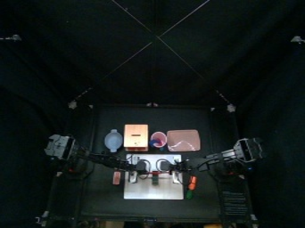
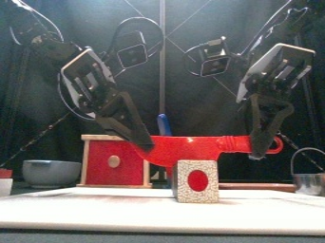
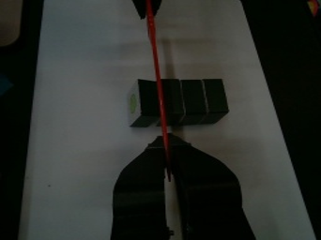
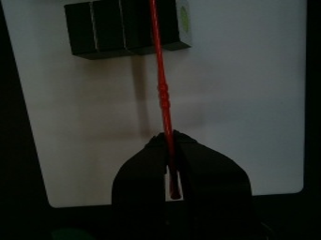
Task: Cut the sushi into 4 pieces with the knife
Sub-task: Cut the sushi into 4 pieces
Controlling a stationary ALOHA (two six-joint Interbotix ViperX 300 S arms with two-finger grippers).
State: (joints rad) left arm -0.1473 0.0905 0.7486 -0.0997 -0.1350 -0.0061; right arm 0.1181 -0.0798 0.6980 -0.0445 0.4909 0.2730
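- We see both arms meeting over the white cutting board (image 3: 75,141), which lies at the front middle of the counter (image 1: 89,191).
- The left fingers (image 3: 145,173) are clamped together on one end of the red knife (image 2: 203,145).
- The right fingers (image 4: 148,169) are clamped on its other end, so the knife hangs level between the two arms.
- The sushi roll (image 2: 193,182) lies on the board right under the knife, with one end facing the front.
- That end shows a speckled pale face with a red centre.
- In the wrist views the roll is a row of dark blocks pressed side by side, and we count no gap between them.
- The knife runs square across the roll, near the back end rather than the middle, roughly over the first seam.
- From the front the blade's lower edge sits right at the top of the roll, but we cannot tell whether it touches or hangs just above.
- Behind the board, the wooden box (image 2: 114,161) with its red drawer front stands left of centre.
- The blue-grey bowl (image 2: 51,173) is further left, and the pink tray (image 1: 183,138) lies to the right.
- Two toy foods lie just beside the board: a red piece (image 1: 117,178) on its left and an orange and green one (image 1: 191,183) on its right.
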